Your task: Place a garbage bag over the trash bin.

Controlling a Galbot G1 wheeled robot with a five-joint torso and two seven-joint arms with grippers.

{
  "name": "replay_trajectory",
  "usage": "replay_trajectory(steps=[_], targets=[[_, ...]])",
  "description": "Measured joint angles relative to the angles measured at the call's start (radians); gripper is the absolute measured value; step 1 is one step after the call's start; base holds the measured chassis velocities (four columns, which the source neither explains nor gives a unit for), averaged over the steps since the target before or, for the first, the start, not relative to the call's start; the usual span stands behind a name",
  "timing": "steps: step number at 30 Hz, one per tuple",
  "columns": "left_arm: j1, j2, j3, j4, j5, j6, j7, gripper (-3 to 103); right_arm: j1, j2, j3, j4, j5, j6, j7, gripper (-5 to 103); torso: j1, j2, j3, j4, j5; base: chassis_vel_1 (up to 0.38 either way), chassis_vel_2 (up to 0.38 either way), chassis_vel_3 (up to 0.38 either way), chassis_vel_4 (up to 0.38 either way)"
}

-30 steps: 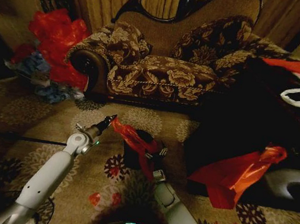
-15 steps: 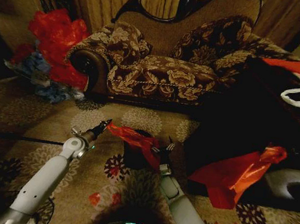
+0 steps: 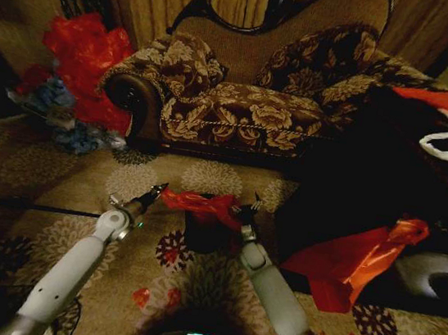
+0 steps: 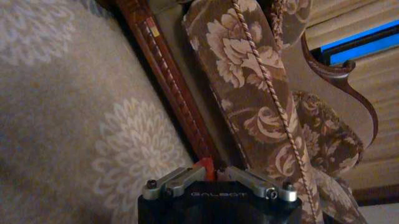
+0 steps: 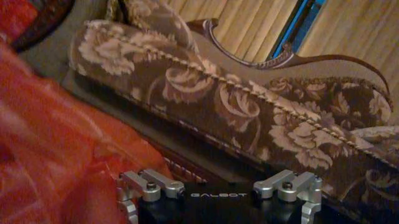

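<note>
Head view: garbage bag (image 3: 201, 204) over trash bin (image 3: 202, 232)

Counted: several plastic bags (image 3: 200, 204), one trash bin (image 3: 204, 233), two grippers (left (image 3: 157, 189), right (image 3: 250, 209)), one sofa (image 3: 250, 97).

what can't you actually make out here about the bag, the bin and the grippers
- Trash bin: rim and opening hidden in head view by the garbage bag stretched above it.
- Right gripper: right wrist view cuts off its fingertips; it is open, not gripping the bag.
- Left gripper: a red sliver shows between its closed fingers; the rest is out of frame.
</note>
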Motion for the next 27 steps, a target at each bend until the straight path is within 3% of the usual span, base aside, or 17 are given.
replay_trajectory(steps=[7, 11, 27], targets=[[-0.118, -0.039, 0.036, 0.118, 0.021, -0.012, 0.002, 0, 0.061, -0.005, 0.009, -0.111, 0.01, 0.015, -0.059, 100, 0.0, 0.0, 0.0, -0.0001, 0.0004, 0.0, 0.0, 0.0, 0.0], [-0.186, -0.1, 0.07, 0.223, 0.065, -0.021, 0.002, 0, 0.1, 0.022, 0.018, -0.207, 0.011, 0.039, -0.099, 100, 0.0, 0.0, 0.0, 0.0, 0.0003, 0.0, 0.0, 0.0, 0.0], [-0.225, -0.134, 0.197, 0.409, 0.187, -0.039, 0.051, 0, 0.065, 0.019, 0.007, -0.251, 0.006, 0.053, -0.195, 100, 0.0, 0.0, 0.0, -0.0001, 0.0002, 0.0, 0.0, 0.0, 0.0]])
